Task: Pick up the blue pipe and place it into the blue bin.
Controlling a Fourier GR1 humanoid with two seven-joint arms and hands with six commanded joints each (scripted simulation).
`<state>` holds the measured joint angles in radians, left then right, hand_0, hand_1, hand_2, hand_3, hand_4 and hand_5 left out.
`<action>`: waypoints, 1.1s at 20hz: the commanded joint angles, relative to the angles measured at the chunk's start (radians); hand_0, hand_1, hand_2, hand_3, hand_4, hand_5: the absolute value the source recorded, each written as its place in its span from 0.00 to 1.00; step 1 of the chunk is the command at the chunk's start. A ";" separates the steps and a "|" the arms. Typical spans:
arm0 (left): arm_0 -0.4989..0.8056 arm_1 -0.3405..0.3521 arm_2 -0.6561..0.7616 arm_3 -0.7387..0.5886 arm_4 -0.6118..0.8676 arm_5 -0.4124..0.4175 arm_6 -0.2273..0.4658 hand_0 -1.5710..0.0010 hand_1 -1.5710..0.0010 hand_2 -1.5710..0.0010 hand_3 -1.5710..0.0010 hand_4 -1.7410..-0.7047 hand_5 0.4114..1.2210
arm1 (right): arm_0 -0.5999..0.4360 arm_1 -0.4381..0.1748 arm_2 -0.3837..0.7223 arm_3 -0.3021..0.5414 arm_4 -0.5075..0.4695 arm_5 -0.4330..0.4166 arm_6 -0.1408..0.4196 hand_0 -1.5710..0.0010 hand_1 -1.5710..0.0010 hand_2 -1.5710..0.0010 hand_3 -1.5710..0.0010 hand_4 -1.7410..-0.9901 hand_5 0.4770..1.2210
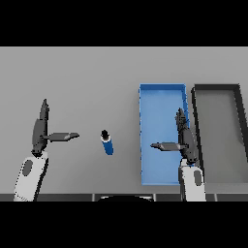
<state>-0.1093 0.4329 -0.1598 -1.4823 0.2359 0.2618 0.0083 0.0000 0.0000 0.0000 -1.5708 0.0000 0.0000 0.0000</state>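
Grey surface (87,72) carries a blue pipe (107,142) mid-surface, left of the blue bin (162,89). Left hand (41,131) and right hand (184,140): fingers straight, holding nothing.

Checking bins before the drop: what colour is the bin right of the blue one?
Dark grey bin, seen in the head view.

Blue pipe (107,142) lies between open left hand (39,131) and blue bin (145,145).

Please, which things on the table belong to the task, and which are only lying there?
Belong to the task: blue pipe, blue bin.
Only lying there: dark bin, right of the blue bin.
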 commanded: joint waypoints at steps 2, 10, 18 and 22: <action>-0.001 0.000 0.001 0.001 0.000 0.000 -0.006 1.00 1.00 1.00 1.00 0.75 0.23 | -0.001 0.000 0.000 0.001 0.000 -0.001 0.001 1.00 1.00 1.00 1.00 0.71 0.16; -0.004 0.175 -0.056 0.030 0.001 -0.296 -0.119 1.00 1.00 1.00 1.00 0.74 0.23 | 0.051 -0.141 0.103 -0.077 0.185 0.046 -0.103 1.00 1.00 1.00 1.00 0.73 0.15; 0.057 0.237 -0.129 -0.091 0.020 -0.446 -0.164 1.00 1.00 1.00 1.00 0.73 0.21 | 0.039 -0.159 0.107 -0.109 0.196 0.050 -0.043 1.00 1.00 1.00 1.00 0.73 0.14; 0.088 0.255 -0.217 -0.209 -0.015 -0.471 -0.048 1.00 1.00 1.00 1.00 0.70 0.12 | 0.041 -0.145 0.114 -0.105 0.181 0.062 -0.045 1.00 1.00 1.00 1.00 0.69 0.14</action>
<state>-0.0209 0.6876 -0.3773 -1.6911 0.2207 -0.2103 -0.0415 0.0411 -0.1450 0.1142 -1.6760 0.1812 0.0629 -0.0432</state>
